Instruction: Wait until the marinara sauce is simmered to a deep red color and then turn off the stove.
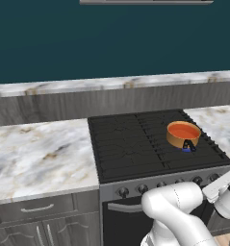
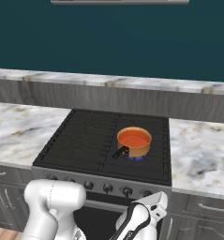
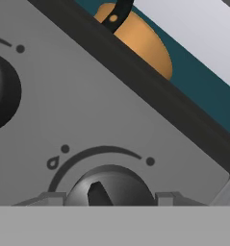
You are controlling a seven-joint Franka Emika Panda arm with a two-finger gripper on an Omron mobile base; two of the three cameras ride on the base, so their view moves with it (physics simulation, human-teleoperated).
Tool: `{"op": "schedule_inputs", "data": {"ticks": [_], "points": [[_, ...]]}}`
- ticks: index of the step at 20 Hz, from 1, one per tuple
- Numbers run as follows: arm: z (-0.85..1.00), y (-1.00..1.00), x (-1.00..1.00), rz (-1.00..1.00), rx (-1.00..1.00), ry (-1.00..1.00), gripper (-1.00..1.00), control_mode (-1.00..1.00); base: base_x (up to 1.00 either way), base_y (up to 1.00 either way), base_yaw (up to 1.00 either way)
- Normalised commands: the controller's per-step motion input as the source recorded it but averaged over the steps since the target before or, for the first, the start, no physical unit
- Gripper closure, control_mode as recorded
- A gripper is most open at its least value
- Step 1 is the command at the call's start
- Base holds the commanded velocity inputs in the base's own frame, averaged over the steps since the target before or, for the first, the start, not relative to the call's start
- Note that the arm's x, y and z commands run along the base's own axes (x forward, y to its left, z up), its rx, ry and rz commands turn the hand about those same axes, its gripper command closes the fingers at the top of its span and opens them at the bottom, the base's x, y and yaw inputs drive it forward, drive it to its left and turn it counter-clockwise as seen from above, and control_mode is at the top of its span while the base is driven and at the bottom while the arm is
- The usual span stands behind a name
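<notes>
Grey finger tips of your end effector [image 3: 109,198] sit closed around the knob [image 3: 109,187] on the stove [image 1: 135,139]. Turn it fully off, squarely, only once the sauce is deep red. Marinara sauce [image 2: 133,138] sits in its pot [image 2: 134,143] over the blue flame [image 2: 135,158].

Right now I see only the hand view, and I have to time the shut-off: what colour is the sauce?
Observer: The sauce is orange-red, not deep red.
Operator: Is the burner lit?
Observer: Yes, a blue flame shows under the pot.
Operator: Where does the pot stand?
Observer: On the right side of the stove, towards the front, with its handle pointing at the knobs.
</notes>
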Motion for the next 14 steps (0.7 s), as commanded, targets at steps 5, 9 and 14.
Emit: {"op": "schedule_inputs", "data": {"ticks": [5, 9, 14], "points": [[0.00, 0.00, 0.00, 0.00, 0.00, 0.00, 1.00, -1.00, 0.00, 0.00, 0.00], [0.00, 0.00, 0.00, 0.00, 0.00, 0.00, 1.00, -1.00, 0.00, 0.00, 0.00], [0.00, 0.00, 0.00, 0.00, 0.00, 0.00, 1.00, -1.00, 0.00, 0.00, 0.00]]}}
